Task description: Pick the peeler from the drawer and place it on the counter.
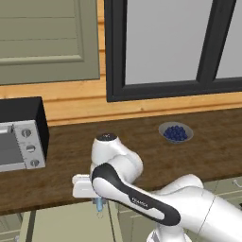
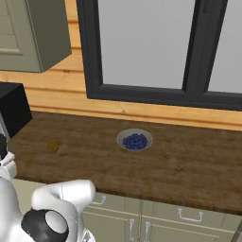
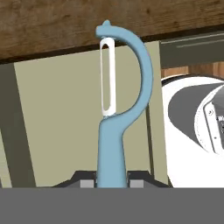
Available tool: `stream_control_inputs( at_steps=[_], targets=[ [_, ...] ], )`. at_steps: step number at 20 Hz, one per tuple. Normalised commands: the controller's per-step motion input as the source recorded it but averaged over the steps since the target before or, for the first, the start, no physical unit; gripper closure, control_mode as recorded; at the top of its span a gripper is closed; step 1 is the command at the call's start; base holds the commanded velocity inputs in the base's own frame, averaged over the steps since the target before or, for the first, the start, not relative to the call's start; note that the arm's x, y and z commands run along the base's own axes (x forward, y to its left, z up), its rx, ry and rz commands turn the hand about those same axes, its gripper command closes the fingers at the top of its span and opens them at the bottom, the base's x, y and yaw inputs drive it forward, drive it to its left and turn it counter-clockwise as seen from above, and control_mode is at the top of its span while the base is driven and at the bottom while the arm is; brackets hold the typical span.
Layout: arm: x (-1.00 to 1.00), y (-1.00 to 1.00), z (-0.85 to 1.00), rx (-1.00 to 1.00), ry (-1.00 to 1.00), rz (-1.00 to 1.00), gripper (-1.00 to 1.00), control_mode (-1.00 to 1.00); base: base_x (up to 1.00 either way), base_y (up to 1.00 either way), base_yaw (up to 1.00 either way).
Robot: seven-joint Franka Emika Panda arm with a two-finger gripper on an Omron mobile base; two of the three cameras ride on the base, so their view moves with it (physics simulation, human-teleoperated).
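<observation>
Holding the peeler [image 3: 114, 131] by its handle base, fingers [image 3: 86, 180] pinched on it, long axis running straight out from the gripper [image 3: 111, 179] toward the counter [image 1: 142, 142] edge above. I judge it must rise over that edge. Bare wood lies left of the blueberry bowl [image 1: 175, 132].
</observation>
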Motion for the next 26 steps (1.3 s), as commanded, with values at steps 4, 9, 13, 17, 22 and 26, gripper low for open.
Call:
stream_control_inputs(
  at_steps=[4, 9, 13, 17, 22, 26],
  targets=[
    [1.0, -0.99, 0.67, 0.11, 0.03, 0.0, 1.0, -1.0, 0.0, 0.0, 0.0],
    [1.0, -1.0, 0.14, 0.09, 0.05, 0.01, 1.0, -1.0, 0.0, 0.0, 0.0],
    [1.0, -0.96, 0.0, 0.01, 0.01, 0.0, 1.0, -1.0, 0.0, 0.0, 0.0],
    [0.96, -0.75, -0.14, -0.06, -0.04, 0.0, 1.0, -1.0, 0.0, 0.0, 0.0],
    [0.92, -0.49, -0.34, -0.13, -0.04, 0.0, 1.0, -1.0, 0.0, 0.0, 0.0],
    [0.89, -0.18, -0.46, -0.11, -0.06, 0.0, 1.0, -1.0, 0.0, 0.0, 0.0]
  ],
)
